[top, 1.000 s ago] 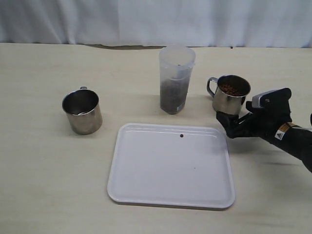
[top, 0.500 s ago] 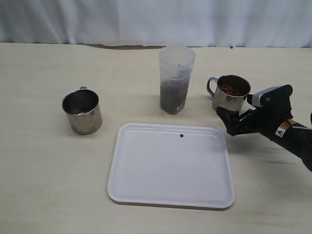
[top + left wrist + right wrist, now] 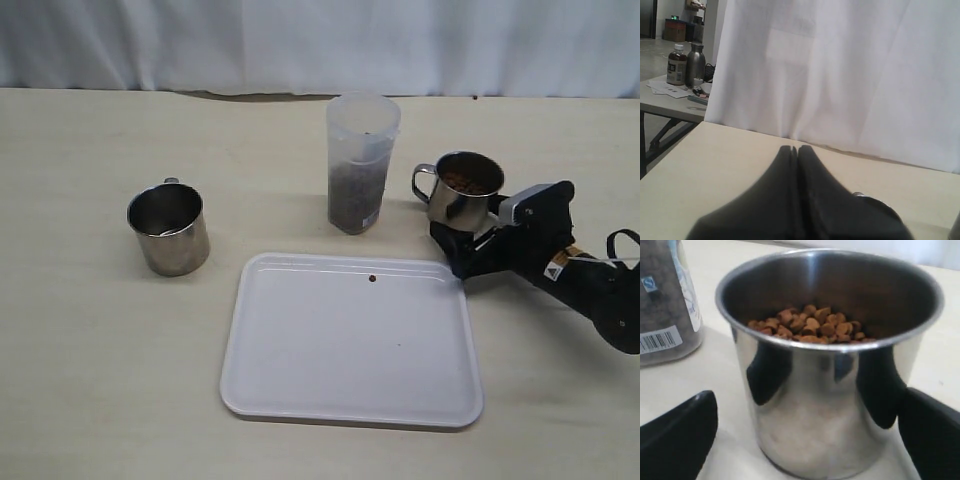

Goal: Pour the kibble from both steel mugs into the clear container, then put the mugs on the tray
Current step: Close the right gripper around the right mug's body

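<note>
The left end effector (image 3: 797, 150) has its black fingers pressed together, holding nothing. On the left of the beige table (image 3: 80, 350) stands an empty shiny stainless-steel mug (image 3: 168, 228). At centre, the tall frosted clear plastic container (image 3: 361, 140), part-filled with small brown kibble pellets (image 3: 355, 200), stands behind the flat white rectangular tray (image 3: 350, 340). Further right, a second steel mug (image 3: 463, 190), also holding pellets, sits on the table between the wide-spread fingers of the right end effector (image 3: 472, 236).
</note>
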Tool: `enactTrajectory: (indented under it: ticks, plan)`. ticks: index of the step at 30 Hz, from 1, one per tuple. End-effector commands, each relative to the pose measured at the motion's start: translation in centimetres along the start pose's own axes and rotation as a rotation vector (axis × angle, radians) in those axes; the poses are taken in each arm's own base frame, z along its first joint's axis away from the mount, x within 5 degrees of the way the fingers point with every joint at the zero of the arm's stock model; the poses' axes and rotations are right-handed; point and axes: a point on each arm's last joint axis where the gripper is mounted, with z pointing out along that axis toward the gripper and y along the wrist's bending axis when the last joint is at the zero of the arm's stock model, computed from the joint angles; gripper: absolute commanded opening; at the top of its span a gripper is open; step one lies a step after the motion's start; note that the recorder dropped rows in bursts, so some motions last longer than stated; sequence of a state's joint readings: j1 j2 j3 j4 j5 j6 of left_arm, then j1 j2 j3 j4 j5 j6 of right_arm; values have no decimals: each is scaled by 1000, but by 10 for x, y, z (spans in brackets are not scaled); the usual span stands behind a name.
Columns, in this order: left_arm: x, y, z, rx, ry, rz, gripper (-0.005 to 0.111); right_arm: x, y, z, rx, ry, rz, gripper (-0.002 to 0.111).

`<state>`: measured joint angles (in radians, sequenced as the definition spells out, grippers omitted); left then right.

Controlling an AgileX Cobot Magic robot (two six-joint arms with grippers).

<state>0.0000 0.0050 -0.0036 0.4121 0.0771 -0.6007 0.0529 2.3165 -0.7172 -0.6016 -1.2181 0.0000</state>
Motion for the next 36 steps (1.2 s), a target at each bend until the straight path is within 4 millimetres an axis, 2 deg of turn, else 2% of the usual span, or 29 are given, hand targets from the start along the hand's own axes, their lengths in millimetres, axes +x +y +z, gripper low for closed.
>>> enactTrajectory:
  ticks: [1,6,11,21,29,36]
  plan:
    - [1,0,0,4,-2,-4,0,-5,-5,6,-8,-28,-22,78]
    - [1,0,0,4,-2,-4,0,-16,-16,17,7,-81,-9,78]
    - [1,0,0,4,-2,-4,0,-11,-23,19,83,-76,29,78]
    - [1,0,0,4,-2,-4,0,-13,-24,21,88,-81,-47,78]
    - [0,-1,0,12,-13,-6,0,-20,-29,27,82,-115,7,78]
    - [0,-1,0,12,-13,-6,0,-10,-28,28,86,-91,25,73]
